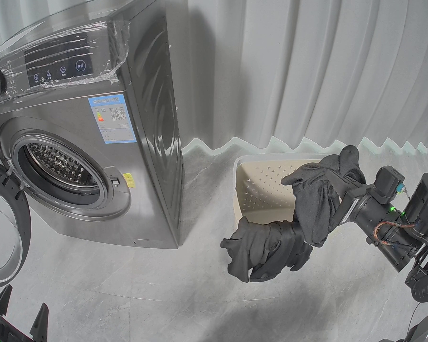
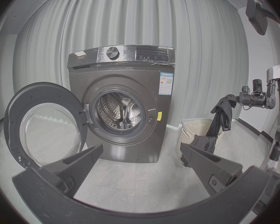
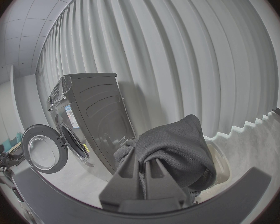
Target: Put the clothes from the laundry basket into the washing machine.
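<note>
A dark grey garment (image 1: 314, 200) hangs from my right gripper (image 1: 340, 193), which is shut on it above the cream laundry basket (image 1: 261, 186). Its lower end (image 1: 264, 250) drapes over the basket's front rim. In the right wrist view the fingers (image 3: 146, 178) pinch the cloth (image 3: 174, 150). The silver washing machine (image 1: 81, 119) stands to the left, its drum (image 1: 62, 167) bare and its round door (image 1: 4, 229) swung wide. My left gripper (image 1: 21, 312) sits low at the front left, open and holding nothing; its fingers (image 2: 84, 159) frame the machine (image 2: 124, 103).
White curtains (image 1: 295, 58) hang behind the machine and basket. Pale grey floor (image 1: 152, 286) lies between the washing machine and the basket. The open door stands close to my left gripper.
</note>
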You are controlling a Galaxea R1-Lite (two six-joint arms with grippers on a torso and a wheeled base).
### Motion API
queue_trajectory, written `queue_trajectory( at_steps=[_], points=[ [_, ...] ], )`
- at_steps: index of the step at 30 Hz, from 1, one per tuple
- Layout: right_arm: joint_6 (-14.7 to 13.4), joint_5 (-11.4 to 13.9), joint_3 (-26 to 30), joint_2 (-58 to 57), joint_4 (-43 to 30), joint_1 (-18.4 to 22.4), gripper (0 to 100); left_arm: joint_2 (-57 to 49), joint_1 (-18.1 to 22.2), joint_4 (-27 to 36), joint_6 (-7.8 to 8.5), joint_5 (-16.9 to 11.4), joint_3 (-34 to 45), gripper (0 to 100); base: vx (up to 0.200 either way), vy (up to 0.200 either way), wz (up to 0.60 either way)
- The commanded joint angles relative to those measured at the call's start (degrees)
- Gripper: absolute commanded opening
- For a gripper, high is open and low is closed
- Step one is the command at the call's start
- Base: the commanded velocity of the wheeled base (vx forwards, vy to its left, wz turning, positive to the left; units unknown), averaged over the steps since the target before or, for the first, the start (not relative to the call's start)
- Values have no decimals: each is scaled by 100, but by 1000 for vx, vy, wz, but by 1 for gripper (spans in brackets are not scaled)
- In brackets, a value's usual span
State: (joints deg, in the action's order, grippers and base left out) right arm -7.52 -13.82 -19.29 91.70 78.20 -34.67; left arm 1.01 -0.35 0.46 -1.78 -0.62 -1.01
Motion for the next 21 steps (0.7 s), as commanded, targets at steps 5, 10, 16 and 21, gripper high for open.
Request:
queue_trajectory(
  at_steps=[5, 10, 16, 21],
  points=[
    [5, 20, -58, 41, 2, -13, 0, -101, 0, -2, 2, 1, 84, 100, 0, 200, 0],
    [-4, 82, -31, 59, 11, -5, 0, -101, 0, -2, 2, 1, 84, 100, 0, 200, 0],
    [-4, 82, -58, 85, 11, -5, 0, -101, 0, -2, -7, 1, 84, 100, 0, 200, 0],
    [-4, 82, -49, 85, 20, -13, 0, -101, 0, -2, -7, 1, 84, 100, 0, 200, 0]
  ],
)
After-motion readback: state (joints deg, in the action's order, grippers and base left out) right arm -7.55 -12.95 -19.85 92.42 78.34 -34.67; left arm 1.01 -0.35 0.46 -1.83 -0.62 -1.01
